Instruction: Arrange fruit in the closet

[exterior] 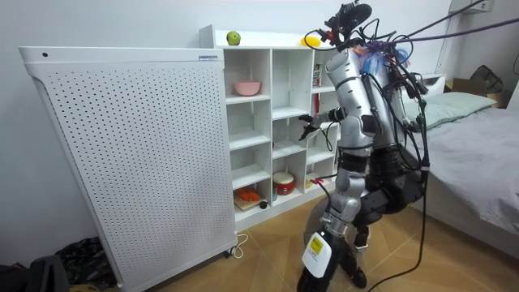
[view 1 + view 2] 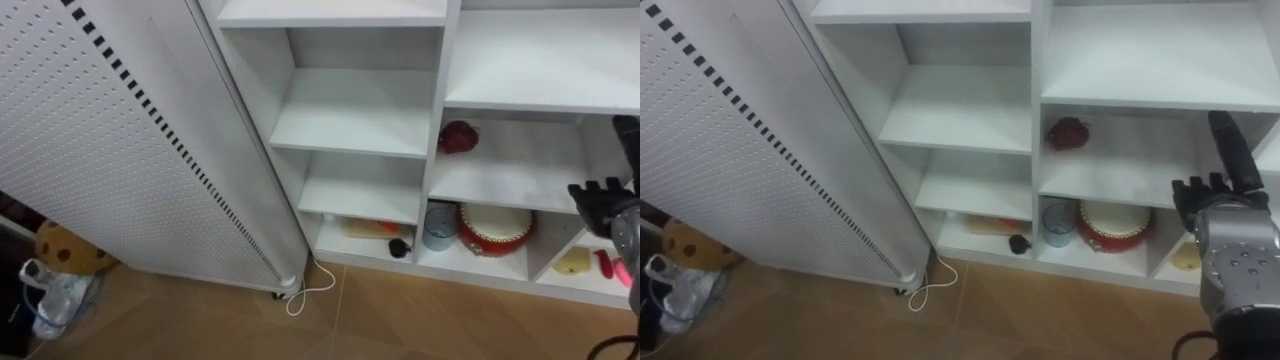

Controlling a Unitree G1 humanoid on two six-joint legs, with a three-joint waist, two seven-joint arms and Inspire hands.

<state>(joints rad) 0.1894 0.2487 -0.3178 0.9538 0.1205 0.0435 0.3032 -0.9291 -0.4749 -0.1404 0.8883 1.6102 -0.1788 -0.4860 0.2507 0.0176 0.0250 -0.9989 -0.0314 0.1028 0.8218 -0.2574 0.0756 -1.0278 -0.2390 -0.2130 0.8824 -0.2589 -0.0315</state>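
A dark red fruit (image 2: pixel 458 137) lies on a middle shelf of the white closet (image 2: pixel 360 110), in the second column. On the closet's top sit a green apple (image 1: pixel 233 38) and a yellow fruit (image 1: pixel 309 40). My right hand (image 2: pixel 1225 205) is raised at the right, in front of the middle shelves and right of the red fruit. It is open, its thumb points up, and it holds nothing. I stand facing the closet, with that hand (image 1: pixel 312 122) stretched toward the middle shelves.
The bottom shelves hold a red-and-white drum (image 2: pixel 495 228), a blue cup (image 2: pixel 438 225), an orange packet (image 2: pixel 368 228) and small yellow and pink items (image 2: pixel 573 262). A pink bowl (image 1: pixel 247 87) sits higher up. A white perforated panel (image 2: pixel 100 150) stands at the left, a bed (image 1: pixel 478 162) behind me.
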